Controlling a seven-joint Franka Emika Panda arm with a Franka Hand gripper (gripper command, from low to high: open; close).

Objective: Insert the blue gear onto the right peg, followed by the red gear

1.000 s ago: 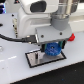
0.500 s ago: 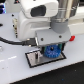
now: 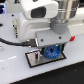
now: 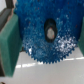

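Gripping the blue gear in closed hand above grey plate; peg seemingly visible through centre hole.

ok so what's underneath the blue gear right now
Under the blue gear lies the grey plate. Through the gear's centre hole the wrist view shows something pale and blurred. The left peg is bare, but I can't tell whether the gear is seated.
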